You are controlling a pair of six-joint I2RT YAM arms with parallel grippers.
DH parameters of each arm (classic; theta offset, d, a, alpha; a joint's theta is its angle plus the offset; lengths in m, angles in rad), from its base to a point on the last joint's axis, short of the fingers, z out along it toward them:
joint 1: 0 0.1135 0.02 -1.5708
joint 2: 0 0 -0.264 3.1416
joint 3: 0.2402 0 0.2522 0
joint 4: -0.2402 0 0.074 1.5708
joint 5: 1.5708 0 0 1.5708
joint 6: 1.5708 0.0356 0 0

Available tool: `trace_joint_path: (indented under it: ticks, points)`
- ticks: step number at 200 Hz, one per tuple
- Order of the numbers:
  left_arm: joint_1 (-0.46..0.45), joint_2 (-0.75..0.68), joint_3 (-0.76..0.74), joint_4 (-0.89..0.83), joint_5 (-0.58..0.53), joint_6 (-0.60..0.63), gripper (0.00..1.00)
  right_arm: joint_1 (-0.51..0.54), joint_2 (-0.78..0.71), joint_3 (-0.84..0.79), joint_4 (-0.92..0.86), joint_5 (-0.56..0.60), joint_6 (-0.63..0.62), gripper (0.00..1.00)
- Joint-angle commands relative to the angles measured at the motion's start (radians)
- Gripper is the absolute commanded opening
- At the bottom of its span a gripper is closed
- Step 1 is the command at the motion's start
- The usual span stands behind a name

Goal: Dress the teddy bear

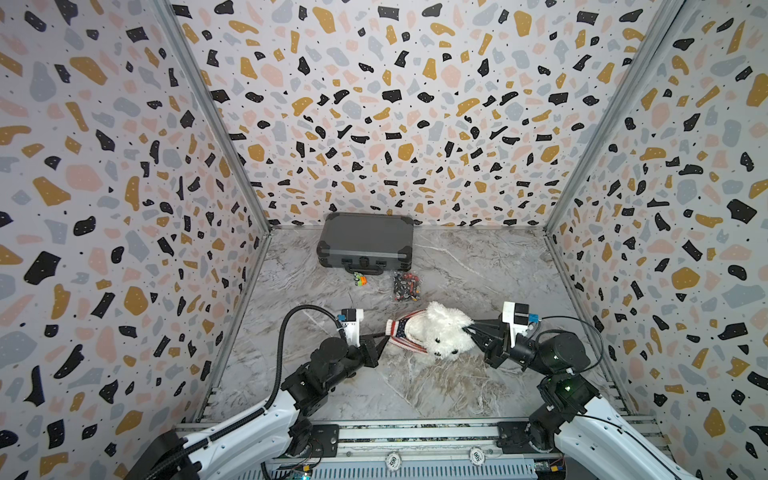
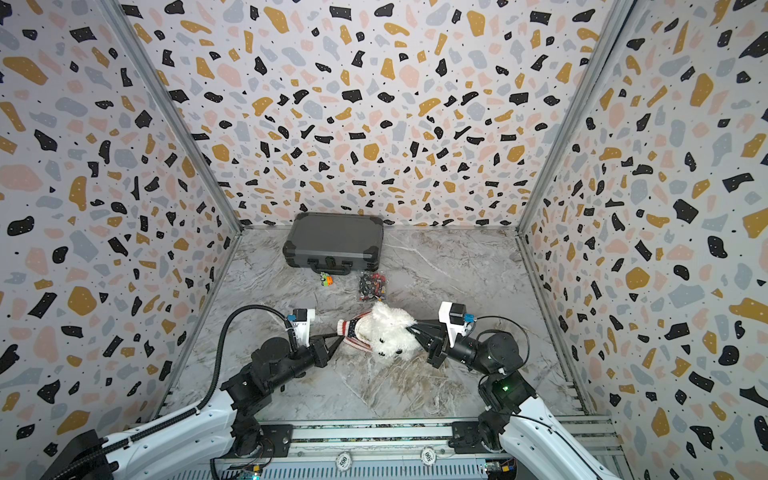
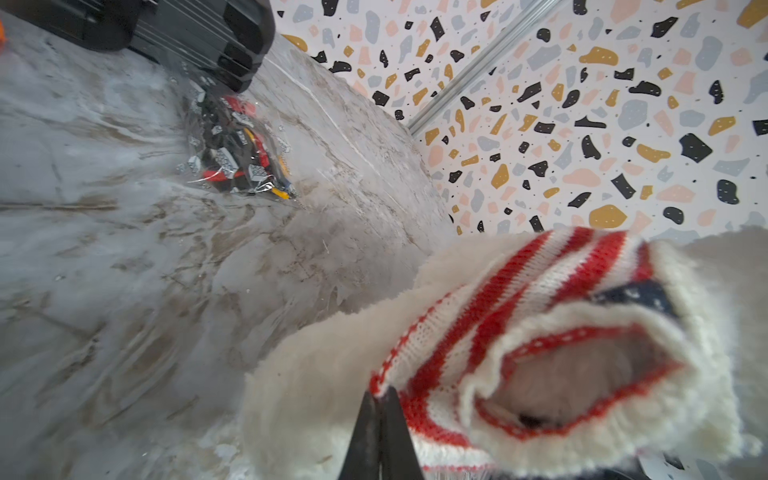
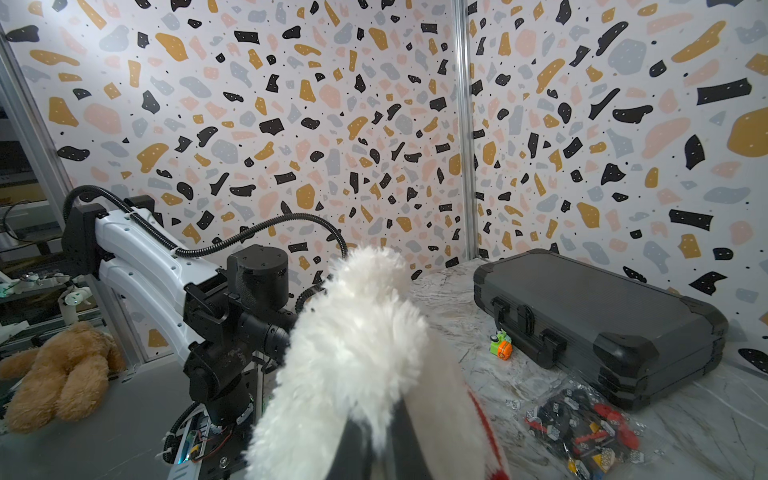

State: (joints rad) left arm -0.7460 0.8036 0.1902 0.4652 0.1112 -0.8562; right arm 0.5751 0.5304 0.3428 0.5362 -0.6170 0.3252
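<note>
Drawing the striped sweater (image 1: 404,332) onto the teddy bear (image 1: 446,332)
Hem pinched by left gripper (image 1: 384,338), fur by right gripper (image 1: 468,328) — next, pull apart.

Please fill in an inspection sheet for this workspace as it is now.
Surface: marble-look table, no damage seen.
Job's things: white teddy bear lying between the arms; striped sweater over its body.
Clutter: grey case, closed, at the back; bag of toy bricks and small green-orange toy before it.
Grippers: left gripper, jaws shut on the sweater's hem; right gripper, jaws shut on the teddy bear's fur.
Cables: black conduit looping above the left arm; thin cable by the right wrist.
Surroundings: speckled walls; brown bear outside the cell.
</note>
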Motion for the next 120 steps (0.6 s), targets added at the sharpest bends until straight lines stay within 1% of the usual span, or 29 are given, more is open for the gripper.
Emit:
trace_joint_path:
  ticks: [1, 23, 55, 77, 92, 109, 120]
  points:
    - [0.010, -0.017, 0.017, 0.097, 0.073, 0.019, 0.00, -0.006, -0.008, 0.044, 0.115, -0.004, 0.010, 0.00]
    - [0.010, -0.058, 0.018, 0.092, 0.069, 0.023, 0.00, -0.006, 0.000, 0.047, 0.119, -0.012, 0.012, 0.00]
    - [0.010, -0.092, 0.042, -0.020, 0.017, 0.055, 0.00, -0.005, 0.006, 0.051, 0.111, -0.006, 0.008, 0.00]
    - [0.010, -0.109, 0.057, -0.135, -0.052, 0.087, 0.18, -0.006, 0.017, 0.055, 0.065, 0.034, -0.003, 0.00]
    - [0.010, -0.125, 0.061, -0.202, -0.104, 0.099, 0.26, -0.006, 0.034, 0.064, 0.013, 0.063, -0.023, 0.00]
    - [0.010, -0.141, 0.070, -0.278, -0.140, 0.112, 0.42, -0.006, 0.048, 0.067, -0.023, 0.088, -0.030, 0.00]
    - [0.011, -0.149, 0.080, -0.316, -0.155, 0.123, 0.50, -0.006, 0.058, 0.067, -0.041, 0.100, -0.036, 0.00]
